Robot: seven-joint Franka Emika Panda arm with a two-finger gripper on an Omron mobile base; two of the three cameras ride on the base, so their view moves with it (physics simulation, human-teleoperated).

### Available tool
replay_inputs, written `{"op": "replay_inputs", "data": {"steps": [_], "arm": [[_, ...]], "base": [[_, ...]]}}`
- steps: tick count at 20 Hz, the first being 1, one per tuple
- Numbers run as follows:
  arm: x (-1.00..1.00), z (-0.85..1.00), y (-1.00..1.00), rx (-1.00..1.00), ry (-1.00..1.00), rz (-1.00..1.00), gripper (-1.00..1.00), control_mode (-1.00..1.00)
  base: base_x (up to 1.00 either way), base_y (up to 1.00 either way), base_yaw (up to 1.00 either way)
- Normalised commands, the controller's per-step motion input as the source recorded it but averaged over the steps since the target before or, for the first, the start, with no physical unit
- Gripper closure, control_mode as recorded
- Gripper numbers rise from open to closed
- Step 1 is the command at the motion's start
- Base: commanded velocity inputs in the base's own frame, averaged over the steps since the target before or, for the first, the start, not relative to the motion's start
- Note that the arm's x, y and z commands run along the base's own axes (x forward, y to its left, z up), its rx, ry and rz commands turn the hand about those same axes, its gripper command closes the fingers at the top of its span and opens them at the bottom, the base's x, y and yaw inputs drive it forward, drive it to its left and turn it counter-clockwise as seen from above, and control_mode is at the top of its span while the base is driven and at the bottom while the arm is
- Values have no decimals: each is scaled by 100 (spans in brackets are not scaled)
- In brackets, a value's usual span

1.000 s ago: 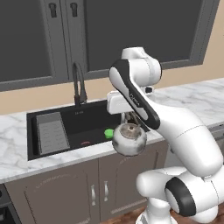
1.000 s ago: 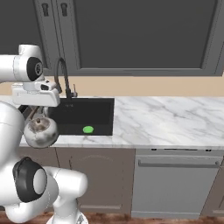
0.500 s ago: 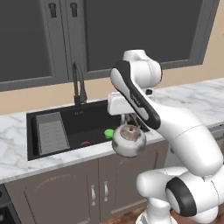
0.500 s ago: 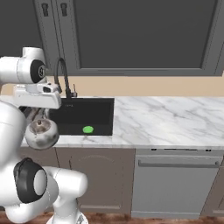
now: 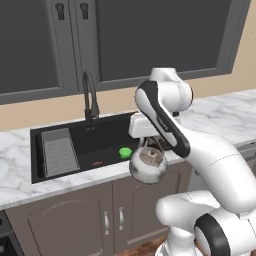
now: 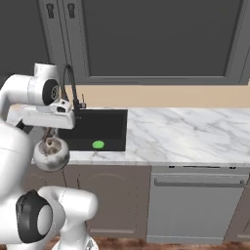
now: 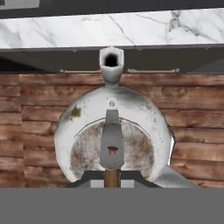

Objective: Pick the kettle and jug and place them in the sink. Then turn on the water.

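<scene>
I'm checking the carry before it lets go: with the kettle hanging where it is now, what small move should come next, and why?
Probably a short carry forward toward the sink. The hand is shut on the kettle, which hangs in front of the counter edge; the hand view shows wooden floor beneath it, not the basin. Releasing here would likely drop it on the floor.

White marble counter (image 6: pixel 185 134), black sink (image 5: pixel 107 137) sunk in it, green cup (image 5: pixel 125 152) in the basin
</scene>
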Motion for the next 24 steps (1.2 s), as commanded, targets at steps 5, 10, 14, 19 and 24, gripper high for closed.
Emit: {"op": "replay_inputs", "data": {"steps": [5, 10, 14, 19, 24], "arm": [[0, 2, -9, 0, -26, 0, 100, -100], [11, 0, 0, 0, -22, 0, 100, -100], [15, 0, 13, 0, -10, 0, 100, -100], [66, 2, 61, -1, -4, 0, 100, -100], [59, 12, 73, -6, 0, -6, 100, -100]], "base": [[0, 0, 0], [0, 0, 0], [0, 0, 0], [0, 0, 0], [0, 0, 0]]}}
